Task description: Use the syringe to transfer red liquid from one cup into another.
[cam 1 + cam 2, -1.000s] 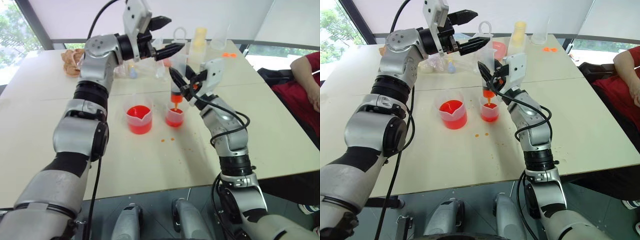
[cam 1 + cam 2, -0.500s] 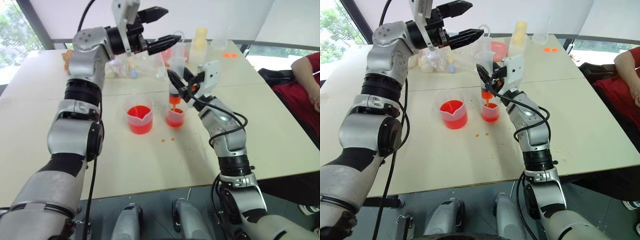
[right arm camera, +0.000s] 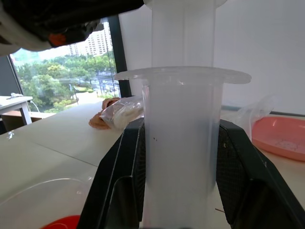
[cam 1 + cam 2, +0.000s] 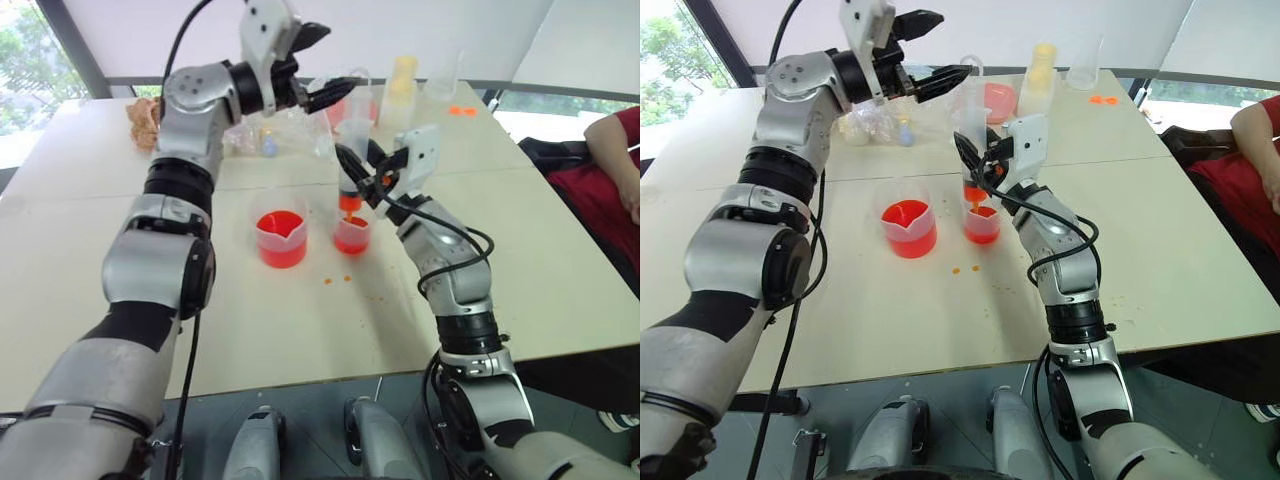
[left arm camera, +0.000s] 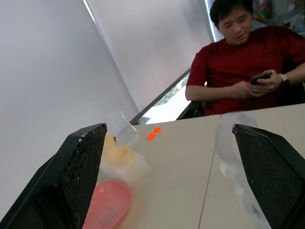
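Note:
The syringe stands upright with its orange tip over the smaller clear cup, which holds red liquid. My right gripper is shut on the syringe's barrel; a black finger lies on each side of it. The wider spouted beaker with red liquid stands just left of the cup. My left gripper is open and raised beside the plunger's clear ring, which sits near one finger without touching it.
A pink oval dish, a yellow-capped bottle, a tall clear cup and orange caps stand at the table's far side. A plastic bag lies far left. Orange drops spot the table. A person sits at the right.
My left gripper swung up and to the left, then came back toward the plunger's top, staying open. The right gripper and the syringe have kept still.

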Tool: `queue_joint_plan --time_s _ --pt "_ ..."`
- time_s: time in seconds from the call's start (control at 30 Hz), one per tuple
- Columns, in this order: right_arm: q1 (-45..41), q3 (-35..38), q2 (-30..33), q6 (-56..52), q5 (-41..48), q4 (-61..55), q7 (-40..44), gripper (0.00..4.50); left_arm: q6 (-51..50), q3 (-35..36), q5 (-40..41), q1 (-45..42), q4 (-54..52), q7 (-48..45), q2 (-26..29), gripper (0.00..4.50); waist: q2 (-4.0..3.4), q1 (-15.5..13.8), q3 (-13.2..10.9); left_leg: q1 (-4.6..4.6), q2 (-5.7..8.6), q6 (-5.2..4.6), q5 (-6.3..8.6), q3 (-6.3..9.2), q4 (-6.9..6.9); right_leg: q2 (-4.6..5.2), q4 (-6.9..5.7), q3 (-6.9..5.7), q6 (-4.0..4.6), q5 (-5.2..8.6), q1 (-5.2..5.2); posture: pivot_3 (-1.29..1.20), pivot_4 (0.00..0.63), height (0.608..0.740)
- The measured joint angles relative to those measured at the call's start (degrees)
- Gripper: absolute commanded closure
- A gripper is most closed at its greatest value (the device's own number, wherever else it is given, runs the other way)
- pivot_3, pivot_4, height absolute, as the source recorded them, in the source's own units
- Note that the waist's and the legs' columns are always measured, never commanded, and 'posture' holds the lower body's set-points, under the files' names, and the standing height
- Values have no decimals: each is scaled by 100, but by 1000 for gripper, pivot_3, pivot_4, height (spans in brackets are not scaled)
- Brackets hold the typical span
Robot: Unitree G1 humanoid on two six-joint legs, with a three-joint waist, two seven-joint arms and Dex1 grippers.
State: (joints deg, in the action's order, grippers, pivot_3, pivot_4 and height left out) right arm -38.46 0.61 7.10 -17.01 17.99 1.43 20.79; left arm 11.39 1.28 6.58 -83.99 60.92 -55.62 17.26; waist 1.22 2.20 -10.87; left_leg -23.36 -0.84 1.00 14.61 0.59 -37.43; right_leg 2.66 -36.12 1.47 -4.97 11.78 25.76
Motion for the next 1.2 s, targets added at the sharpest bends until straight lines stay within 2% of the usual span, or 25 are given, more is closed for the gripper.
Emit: queue_joint_plan --time_s 0.07,0.17,0.4,0.63,1.2 --pt "16 -10 2 1 -45 0 0 3102 85 -13 -96 -33 98 94 -42 75 0 5 0 1 0 0 0 0 1 -1 -1 0 0 0 0 0 150 740" --pt "41 -1 -6 1 -95 0 -8 3102 200 -62 -226 -79 191 101 -99 887 0 26 0 1 -1 0 0 1 2 -2 -1 0 0 0 0 0 150 740" --pt "40 49 -43 67 -124 0 -66 3102 293 -112 -259 -85 193 -316 -237 4003 0 21 0 1 -1 0 0 1 1 -2 -1 0 0 0 0 0 150 740" --pt "49 51 -27 31 -140 -34 -47 3102 193 -65 -215 -39 68 -615 -216 4003 0 26 0 1 -1 0 0 1 1 -2 -1 0 0 0 0 0 150 740" --pt "51 32 91 -597 -82 -466 -59 3102 -599 16 217 912 -1263 -748 -255 4003 0 17 0 1 -1 0 0 2 -2 -1 -3 0 0 0 0 0 150 740"
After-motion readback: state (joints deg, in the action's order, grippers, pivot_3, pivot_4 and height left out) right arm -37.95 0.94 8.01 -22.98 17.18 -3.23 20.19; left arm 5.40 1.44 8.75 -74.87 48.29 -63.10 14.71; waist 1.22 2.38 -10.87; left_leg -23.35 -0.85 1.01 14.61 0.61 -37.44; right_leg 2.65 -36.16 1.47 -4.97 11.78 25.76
